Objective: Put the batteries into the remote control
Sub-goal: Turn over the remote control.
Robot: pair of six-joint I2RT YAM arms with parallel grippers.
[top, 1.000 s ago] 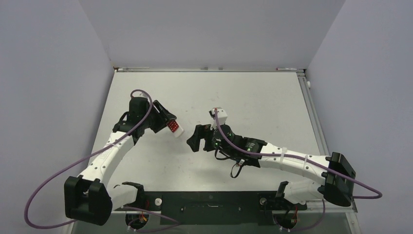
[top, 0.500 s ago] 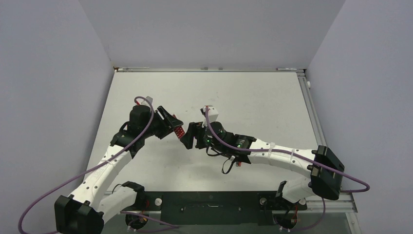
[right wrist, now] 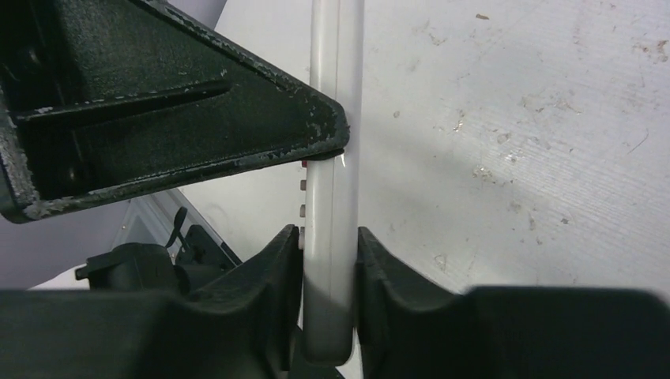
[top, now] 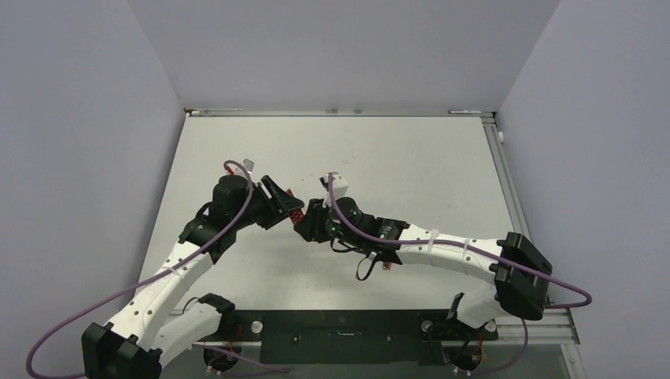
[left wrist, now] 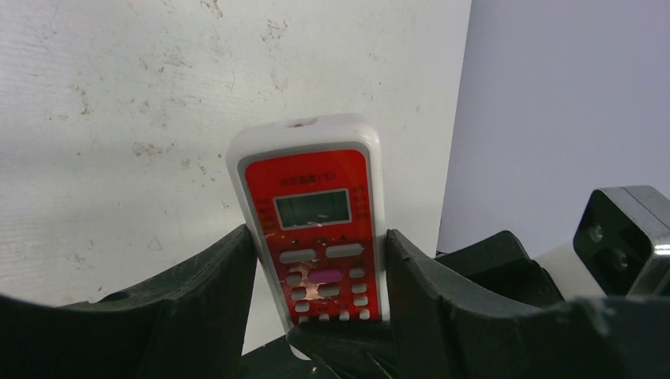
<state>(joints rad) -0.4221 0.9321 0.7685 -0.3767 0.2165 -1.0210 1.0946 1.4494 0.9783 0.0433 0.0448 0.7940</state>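
Note:
The remote control [top: 294, 212] hangs above the table's middle, between both grippers. In the left wrist view its red button face [left wrist: 316, 213] points at the camera, and my left gripper [left wrist: 318, 235] is shut on its long edges. The right wrist view shows the remote control [right wrist: 336, 118] edge-on. My right gripper [right wrist: 330, 233] is closed on its lower end, one finger on the button face and one on the plain back. A finger of the left gripper [right wrist: 197, 134] crosses that view at the upper left. A small red battery is in view on the table, partly hidden by my right arm.
The white scuffed table [top: 411, 158] spreads out under both arms, with grey walls on three sides. A metal rail [top: 506, 181] runs along the right edge. Purple cables [top: 79, 316] loop from each arm near the bases.
The two arms have come together over the table's middle. My right gripper, open a second ago, has closed on the free end of the remote control that the left gripper holds.

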